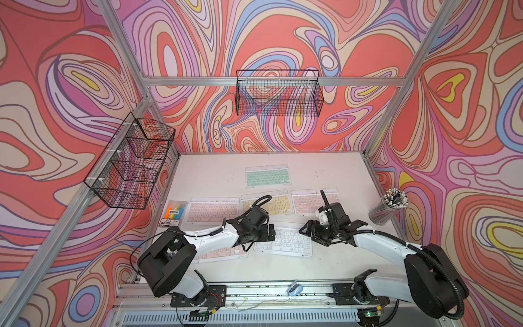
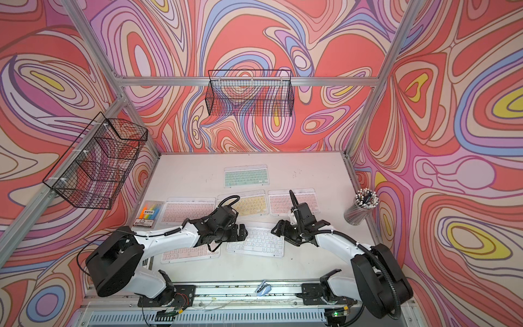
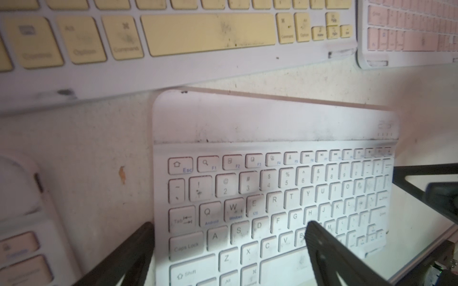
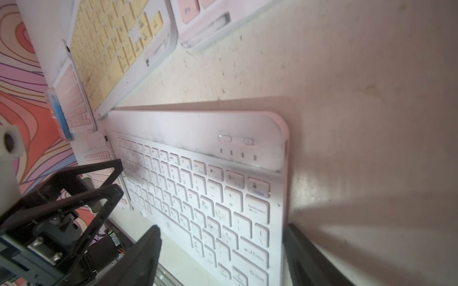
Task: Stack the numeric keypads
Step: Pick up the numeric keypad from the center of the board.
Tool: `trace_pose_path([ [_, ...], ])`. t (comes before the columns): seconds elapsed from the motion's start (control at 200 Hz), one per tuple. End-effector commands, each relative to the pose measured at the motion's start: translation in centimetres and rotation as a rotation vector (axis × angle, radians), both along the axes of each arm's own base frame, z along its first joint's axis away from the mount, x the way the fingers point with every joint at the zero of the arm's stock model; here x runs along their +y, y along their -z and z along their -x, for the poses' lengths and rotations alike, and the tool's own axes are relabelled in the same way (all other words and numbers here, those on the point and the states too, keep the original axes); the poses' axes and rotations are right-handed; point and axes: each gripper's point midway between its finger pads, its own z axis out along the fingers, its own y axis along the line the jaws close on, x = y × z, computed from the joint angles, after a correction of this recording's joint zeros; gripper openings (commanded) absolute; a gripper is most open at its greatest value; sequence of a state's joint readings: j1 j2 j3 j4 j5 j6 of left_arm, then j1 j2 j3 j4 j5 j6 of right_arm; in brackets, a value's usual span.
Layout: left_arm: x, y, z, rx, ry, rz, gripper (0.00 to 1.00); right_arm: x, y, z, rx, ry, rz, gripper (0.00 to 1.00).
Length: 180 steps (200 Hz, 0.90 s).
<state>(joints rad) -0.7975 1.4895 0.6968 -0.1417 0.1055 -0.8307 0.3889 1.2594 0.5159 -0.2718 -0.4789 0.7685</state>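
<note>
Both top views: bright, even, diffuse light; wide-angle stretch toward corners | Left wrist: white keypad (image 3: pixel 272 198) glare-washed, yellow keypad (image 3: pixel 198 32) soft-focus | Right wrist: broad soft shadows on table (image 4: pixel 359 148), near edges blurred

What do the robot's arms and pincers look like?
The left arm and right arm are smooth white shells between chunky black joints. A black ribbed hose runs along the right one; a thin black cable loops above the left wrist. The left gripper and right gripper are black, their fingers hollow triangular frames with ribbed pads.
</note>
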Motion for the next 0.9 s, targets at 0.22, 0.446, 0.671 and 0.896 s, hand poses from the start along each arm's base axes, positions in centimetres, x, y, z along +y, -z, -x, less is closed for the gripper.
trace_pose_path([
  [0.22, 0.1, 3.1, 3.5, 0.164, 0.033, 0.047, 0.97, 2.9, -6.5, -1.3, -0.151, -0.067, -0.288, 0.78],
  [0.446, 0.5, 3.9, 3.3, 0.183, -0.004, 0.097, 0.96, 2.7, -7.5, -1.2, -0.179, -0.065, -0.303, 0.75],
  [0.671, 0.9, 4.1, 2.9, 0.174, -0.035, 0.126, 0.96, 2.5, -7.7, -0.9, -0.179, -0.057, -0.306, 0.72],
  [0.896, 1.9, 4.9, 3.9, 0.189, -0.047, 0.117, 0.96, 3.0, -8.4, -0.8, -0.184, -0.052, -0.377, 0.70],
])
